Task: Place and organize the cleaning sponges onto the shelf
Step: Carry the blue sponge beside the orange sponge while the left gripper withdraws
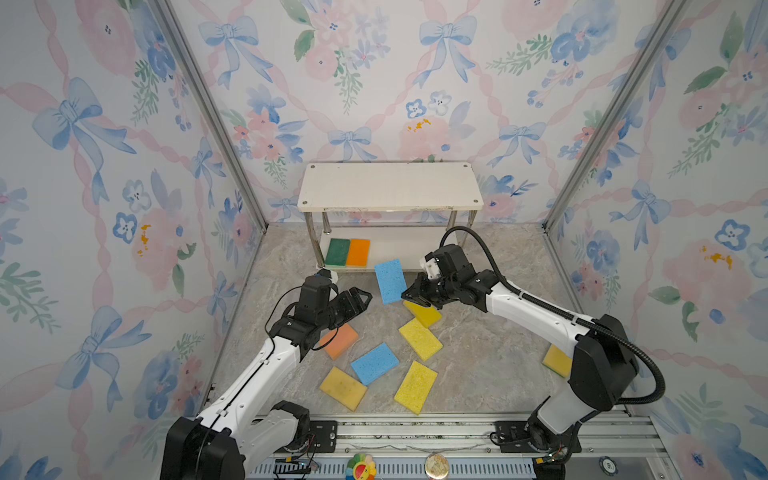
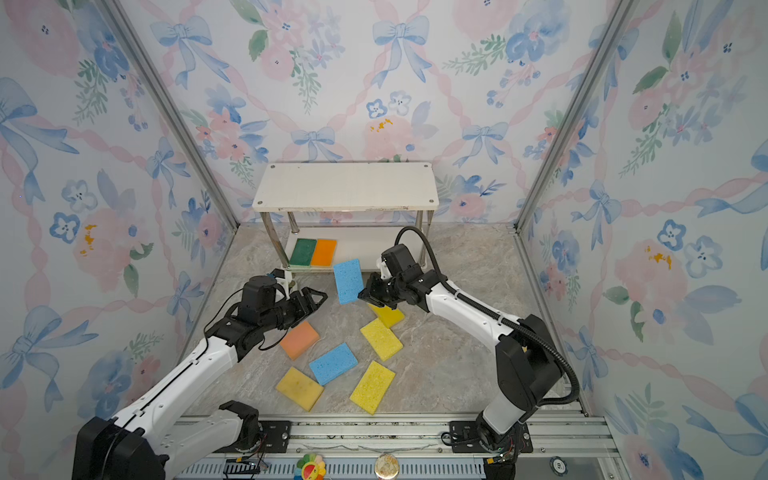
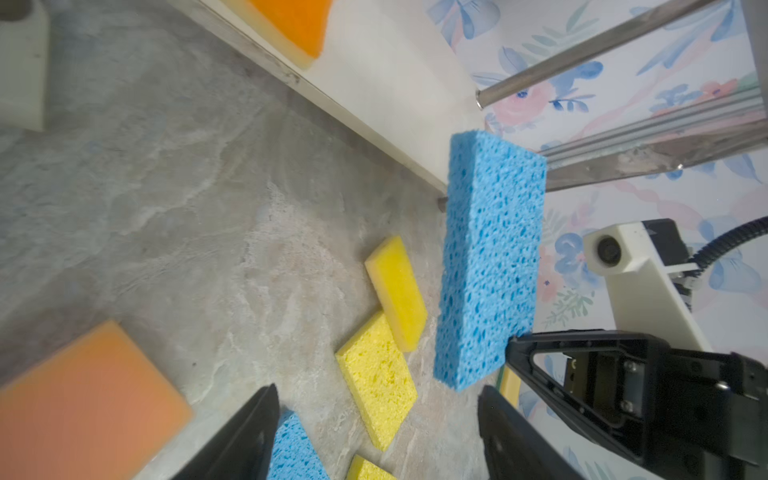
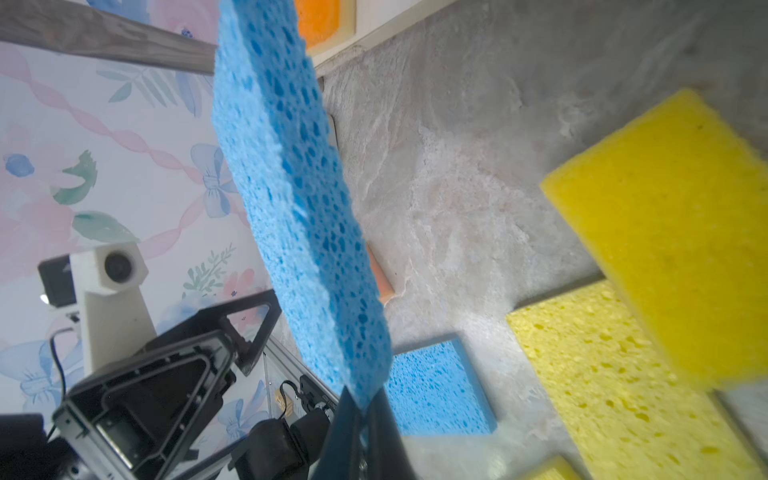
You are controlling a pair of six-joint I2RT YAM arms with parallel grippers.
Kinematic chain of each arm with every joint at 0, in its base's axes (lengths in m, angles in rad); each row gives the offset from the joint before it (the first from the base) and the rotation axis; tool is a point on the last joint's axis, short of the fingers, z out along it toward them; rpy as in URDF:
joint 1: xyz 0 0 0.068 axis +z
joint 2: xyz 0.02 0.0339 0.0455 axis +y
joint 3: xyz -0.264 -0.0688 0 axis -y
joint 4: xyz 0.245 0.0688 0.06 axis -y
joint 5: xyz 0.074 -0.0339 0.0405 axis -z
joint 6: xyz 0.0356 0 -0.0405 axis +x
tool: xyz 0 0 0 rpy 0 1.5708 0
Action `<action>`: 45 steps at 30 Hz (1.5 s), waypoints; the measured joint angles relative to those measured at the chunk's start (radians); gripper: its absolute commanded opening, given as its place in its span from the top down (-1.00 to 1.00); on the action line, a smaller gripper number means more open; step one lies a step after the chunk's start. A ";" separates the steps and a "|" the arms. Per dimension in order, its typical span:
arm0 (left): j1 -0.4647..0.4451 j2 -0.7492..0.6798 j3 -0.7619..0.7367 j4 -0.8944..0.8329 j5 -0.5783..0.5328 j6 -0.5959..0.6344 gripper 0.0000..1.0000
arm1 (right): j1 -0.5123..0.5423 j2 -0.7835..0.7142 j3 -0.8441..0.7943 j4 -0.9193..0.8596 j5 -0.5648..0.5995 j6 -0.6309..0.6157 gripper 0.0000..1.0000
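Note:
My right gripper (image 1: 409,296) (image 4: 365,409) is shut on a corner of a blue sponge (image 1: 390,281) (image 3: 490,257) (image 4: 291,208), holding it in the air just in front of the shelf (image 1: 390,187). To the left of that sponge my left gripper (image 1: 363,302) (image 3: 377,390) is open with nothing in it. On the shelf's lower board lie a dark green sponge (image 1: 337,252) and an orange sponge (image 1: 358,252), side by side at its left end. The top board is bare. On the floor lie a peach sponge (image 1: 341,340), a second blue sponge (image 1: 375,363) and several yellow sponges (image 1: 420,338).
One yellow sponge (image 1: 557,360) lies far right, half hidden behind my right arm. Flowered walls with metal corner posts (image 1: 582,166) close the cell on three sides. An aluminium rail (image 1: 415,432) carrying both arm bases runs along the front edge.

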 measured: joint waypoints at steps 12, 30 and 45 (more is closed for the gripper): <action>-0.009 -0.116 -0.074 -0.299 -0.229 0.007 -0.96 | 0.006 0.285 0.220 0.082 0.159 0.165 0.89; -0.068 -0.093 0.002 -0.362 -0.328 0.068 -0.96 | -0.007 0.472 0.412 0.155 0.204 0.193 0.89; -0.080 -0.076 0.008 -0.373 -0.369 0.086 -0.96 | -0.035 0.512 0.422 0.155 0.195 0.193 0.87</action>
